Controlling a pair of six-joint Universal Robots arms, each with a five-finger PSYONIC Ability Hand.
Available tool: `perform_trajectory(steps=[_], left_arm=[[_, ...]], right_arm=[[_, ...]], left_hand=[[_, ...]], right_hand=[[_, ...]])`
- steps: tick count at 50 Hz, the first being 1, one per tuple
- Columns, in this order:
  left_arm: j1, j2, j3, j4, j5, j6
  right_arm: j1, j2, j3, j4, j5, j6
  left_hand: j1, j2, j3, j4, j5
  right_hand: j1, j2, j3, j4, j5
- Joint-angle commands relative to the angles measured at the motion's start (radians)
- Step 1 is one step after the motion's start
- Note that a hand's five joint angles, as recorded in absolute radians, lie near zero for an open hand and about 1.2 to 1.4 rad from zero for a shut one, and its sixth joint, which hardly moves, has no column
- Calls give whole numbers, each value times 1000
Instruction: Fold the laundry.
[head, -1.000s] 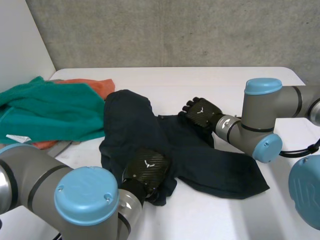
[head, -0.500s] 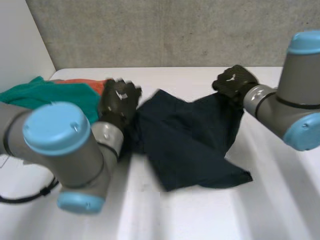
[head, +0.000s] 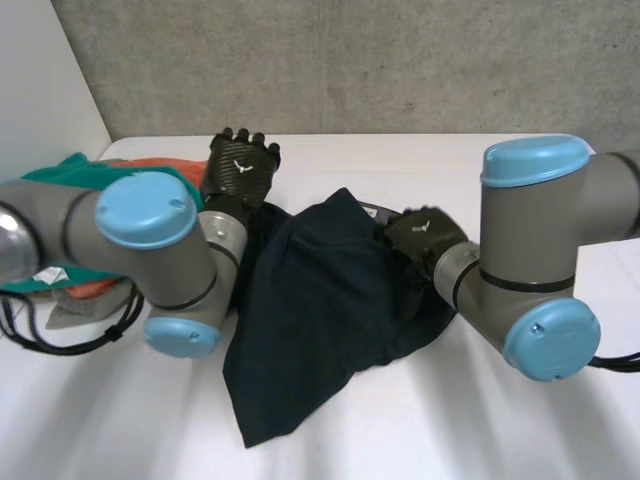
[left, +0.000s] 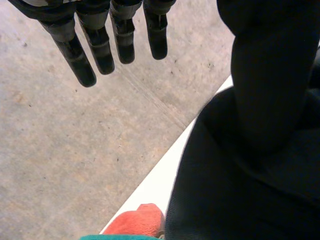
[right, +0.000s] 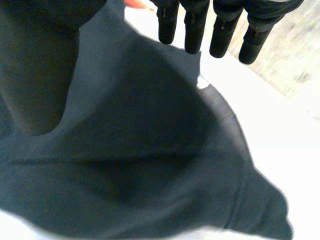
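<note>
Two hands had straight fingers, gripping nothing: left hand (head: 246, 182) was raised beside the navy garment (head: 310, 320), right hand (head: 425, 238) hovered just above it, over the table (head: 450, 430). I noted a white emblem (head: 237, 167) on the left hand's back.

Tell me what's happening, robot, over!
Left hand open, held high. Right hand open over crumpled navy garment, not folded. Teal towel, orange cloth beside, not blocking.

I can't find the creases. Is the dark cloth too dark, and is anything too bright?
Head view: the navy cloth shows only faint folds. Right wrist view: the white table beside it glares. Left wrist view: the cloth is nearly black.
</note>
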Motion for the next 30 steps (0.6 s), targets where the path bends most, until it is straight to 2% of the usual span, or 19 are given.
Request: perform_trajectory(steps=[1, 8, 11, 15, 17, 22, 26, 30], left_arm=[[-7, 294, -238, -46, 3, -12], [-61, 500, -449, -90, 5, -50], [-87, 555, -538, -125, 3, -117], [-119, 576, -612, -202, 6, -217], [-142, 575, -639, -253, 12, -278], [-173, 560, -681, -317, 49, -358], [-171, 532, -716, -317, 89, -369], [-176, 471, -713, -293, 104, -365]], right_arm=[[-68, -182, 90, -65, -12, -99], [-156, -275, 248, -74, -109, -417], [-203, -302, 323, -83, -162, -535], [-267, -308, 407, -128, -257, -609], [-283, -308, 440, -155, -296, -618], [-321, -293, 526, -269, -403, -624], [-335, -264, 561, -353, -445, -616], [-332, -220, 575, -447, -448, -615]], left_hand=[[-36, -41, -44, -34, -39], [-25, -29, -33, -22, -28], [11, 6, 2, 13, 7], [99, 94, 90, 101, 95], [184, 179, 176, 186, 181], [199, 194, 190, 201, 195], [187, 182, 179, 189, 184], [175, 171, 167, 177, 172]], right_hand=[[-57, -46, -44, -45, -24], [52, 63, 64, 63, 85], [131, 142, 143, 142, 164], [196, 207, 208, 207, 229], [210, 221, 223, 222, 244], [301, 312, 314, 313, 334], [319, 330, 332, 331, 352], [322, 333, 334, 334, 355]])
